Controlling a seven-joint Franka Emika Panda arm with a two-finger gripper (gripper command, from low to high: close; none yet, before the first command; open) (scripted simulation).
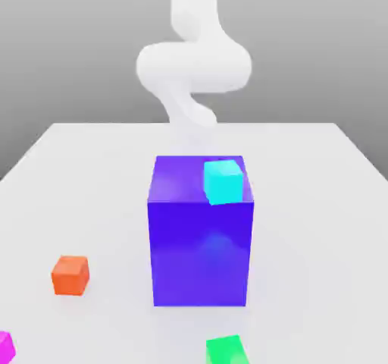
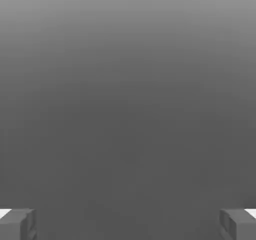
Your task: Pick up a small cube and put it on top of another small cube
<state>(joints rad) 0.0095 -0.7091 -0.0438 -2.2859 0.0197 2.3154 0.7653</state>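
The small magenta-pink cube lies on the white table at the exterior view's near left corner, partly cut off by the edge. The small green cube sits at the near edge, just right of the middle and in front of the big block. Far behind them rises the white arm, above the table's back edge. In the hand view my gripper is open: its two grey fingertips stand wide apart with nothing between them, against plain grey background.
A big blue-violet block stands in the middle of the table, with a small cyan cube on its top right. A small orange cube lies to the block's left.
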